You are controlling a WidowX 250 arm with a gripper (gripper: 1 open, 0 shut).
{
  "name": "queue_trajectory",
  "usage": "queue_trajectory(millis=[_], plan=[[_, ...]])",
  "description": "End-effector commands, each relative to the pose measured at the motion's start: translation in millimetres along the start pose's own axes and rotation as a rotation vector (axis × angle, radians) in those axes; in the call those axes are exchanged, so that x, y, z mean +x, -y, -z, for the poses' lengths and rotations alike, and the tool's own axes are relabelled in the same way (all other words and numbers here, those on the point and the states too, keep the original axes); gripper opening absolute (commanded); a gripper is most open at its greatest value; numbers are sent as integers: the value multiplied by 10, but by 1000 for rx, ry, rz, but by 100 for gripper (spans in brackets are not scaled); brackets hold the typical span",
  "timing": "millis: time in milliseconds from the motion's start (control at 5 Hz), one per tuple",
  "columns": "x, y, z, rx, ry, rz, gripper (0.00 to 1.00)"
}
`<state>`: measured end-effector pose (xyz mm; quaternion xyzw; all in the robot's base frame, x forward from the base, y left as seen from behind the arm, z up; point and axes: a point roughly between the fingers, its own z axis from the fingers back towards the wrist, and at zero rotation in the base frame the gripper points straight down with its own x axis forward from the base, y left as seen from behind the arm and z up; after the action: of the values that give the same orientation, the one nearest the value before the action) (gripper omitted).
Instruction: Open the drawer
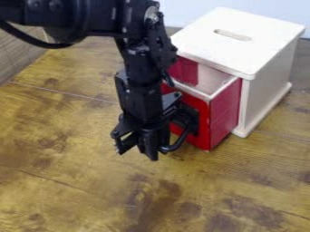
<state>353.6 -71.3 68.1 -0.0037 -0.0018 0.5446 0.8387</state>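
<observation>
The drawer (209, 116) has a red front and red sides, and it stands partly pulled out of the cream box (248, 45) at the right of the camera view. Its black loop handle (183, 136) sticks out toward the lower left. My black gripper (147, 149) points straight down just left of the red front, shut on that handle. The arm hides the left part of the drawer front and the spot where the fingers meet the loop.
The cream box has a slot (231, 34) on top and sits near the table's far right. The wooden tabletop (72, 186) stretches out to the left and front. A darker strip (18, 56) runs along the far left edge.
</observation>
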Motion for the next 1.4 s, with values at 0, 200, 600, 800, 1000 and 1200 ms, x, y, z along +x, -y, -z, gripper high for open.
queue_trajectory(millis=[0, 200, 600, 800, 1000, 1200], plan=[[467, -393, -92, 49, 35, 55, 0], [392, -426, -10, 58, 24, 31, 0], [232, -492, 150, 75, -13, -31, 0], [137, -532, 130, 86, -39, -57, 0], [41, -569, 132, 102, -74, -82, 0], [87, -545, 202, 111, -89, -15, 100]])
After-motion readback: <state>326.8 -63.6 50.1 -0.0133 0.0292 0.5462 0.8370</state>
